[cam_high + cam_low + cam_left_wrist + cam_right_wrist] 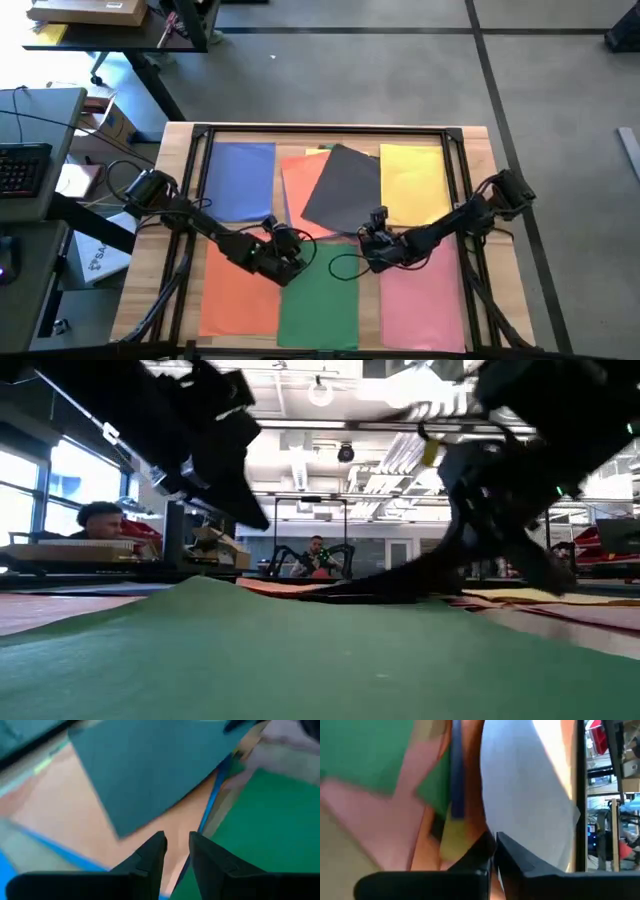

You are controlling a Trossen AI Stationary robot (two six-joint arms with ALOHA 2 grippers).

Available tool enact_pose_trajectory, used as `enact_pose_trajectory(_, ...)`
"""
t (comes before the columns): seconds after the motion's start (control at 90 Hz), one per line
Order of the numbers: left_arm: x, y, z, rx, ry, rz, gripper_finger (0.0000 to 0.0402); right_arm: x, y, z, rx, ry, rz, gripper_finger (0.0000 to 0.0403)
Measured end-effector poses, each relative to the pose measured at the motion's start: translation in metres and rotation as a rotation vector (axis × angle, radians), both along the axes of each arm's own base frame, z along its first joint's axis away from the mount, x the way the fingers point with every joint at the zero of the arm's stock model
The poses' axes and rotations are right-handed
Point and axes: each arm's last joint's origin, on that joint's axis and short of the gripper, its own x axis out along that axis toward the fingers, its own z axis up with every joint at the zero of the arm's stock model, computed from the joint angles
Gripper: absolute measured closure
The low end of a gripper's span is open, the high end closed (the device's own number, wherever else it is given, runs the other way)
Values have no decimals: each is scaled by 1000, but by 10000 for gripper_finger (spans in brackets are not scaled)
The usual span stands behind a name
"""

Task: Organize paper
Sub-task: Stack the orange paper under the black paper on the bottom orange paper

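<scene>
A dark grey paper sheet [340,190] lies askew on an orange stack [298,185] at the table's far middle. My right gripper [368,236] is shut on its near end. My left gripper [177,845] hovers narrowly open above the orange paper [75,810], just off the grey sheet's near left corner [117,832], touching nothing. Around them lie blue [240,175], yellow [412,180], orange [240,290], green [320,295] and pink [420,295] sheets, flat on the table. My right gripper pinches the dark grey sheet's near edge [507,832] between its two fingers, coming low from the table's right side. The held end is raised off the stack [430,565], while the far part of the sheet still rests on the orange paper.
A black metal frame [320,130] runs around the table's working area, with rails along both sides. The two grippers' own cables [345,265] loop in the air above the green sheet. A desk with a keyboard [25,165] stands off the table's left side.
</scene>
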Motion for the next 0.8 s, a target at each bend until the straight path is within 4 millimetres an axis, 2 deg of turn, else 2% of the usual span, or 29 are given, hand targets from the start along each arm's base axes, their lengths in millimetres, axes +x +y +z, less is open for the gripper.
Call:
enact_pose_trajectory(0.178, 12, -6, 14, 163, -18, -115, 323, 8, 8, 41, 14, -162, -16, 402)
enact_pose_trajectory(0.278, 22, -11, 30, 277, -34, -166, 323, 9, 9, 54, 56, -223, -13, 403)
enact_pose_trajectory(0.4, 29, -15, 42, 403, -19, -255, 317, 10, 10, 59, 112, -242, 16, 403)
enact_pose_trajectory(0.5, 33, -12, 45, 432, -13, -298, 295, 11, 12, 60, 126, -255, 25, 403)
enact_pose_trajectory(0.689, 43, 6, 35, 385, 38, -343, 236, 11, 16, 62, 145, -279, 39, 403)
enact_pose_trajectory(0.8, 48, 14, 27, 372, 64, -342, 216, 12, 16, 63, 150, -289, 38, 403)
